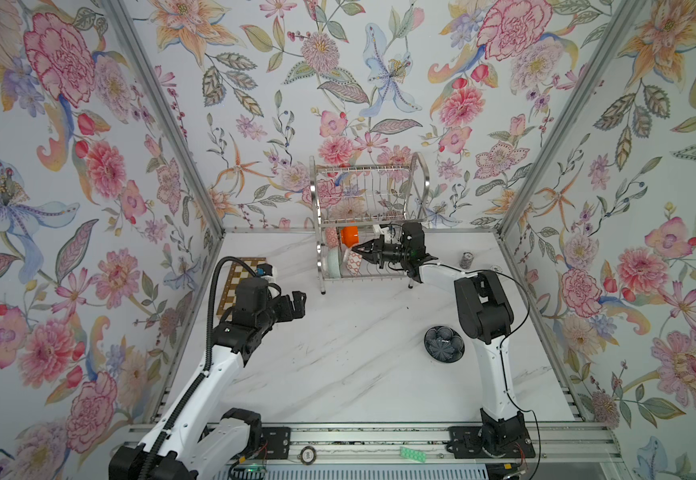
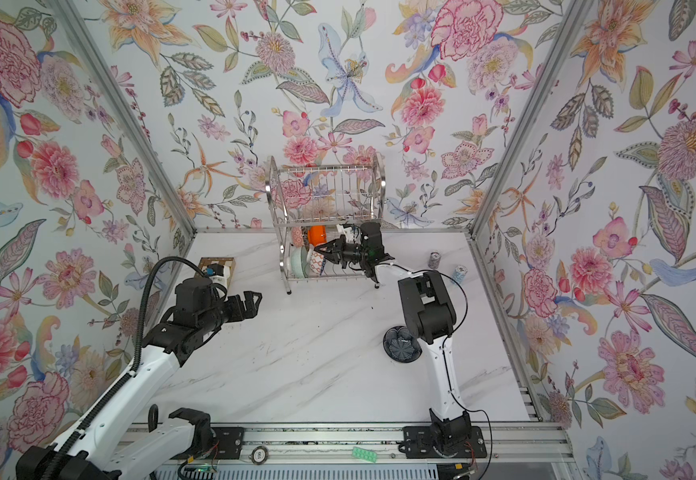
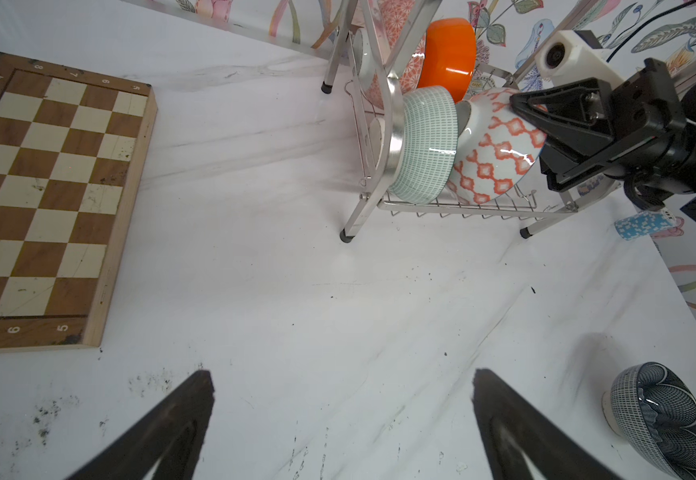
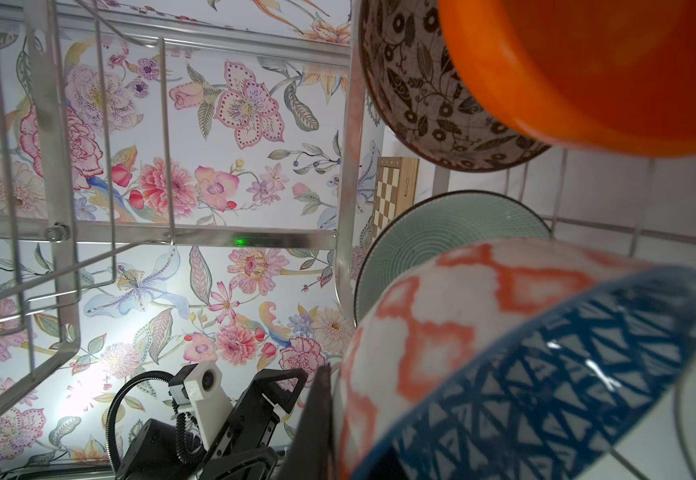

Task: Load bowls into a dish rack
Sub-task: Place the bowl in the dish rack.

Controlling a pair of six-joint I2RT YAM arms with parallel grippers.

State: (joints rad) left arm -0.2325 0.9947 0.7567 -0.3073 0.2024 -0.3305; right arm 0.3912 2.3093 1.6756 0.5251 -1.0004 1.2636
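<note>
The chrome dish rack stands at the back of the table. On its lower tier are the orange bowl, a black-and-white floral bowl and the mint bowl, all on edge. My right gripper is shut on the rim of the orange-lattice bowl, which leans against the mint one. The navy bowl sits upright on the table. My left gripper hangs open, holding nothing.
A chessboard lies at the left wall behind my left arm. Two small patterned cylinders stand at the back right. The rack's upper tier holds nothing.
</note>
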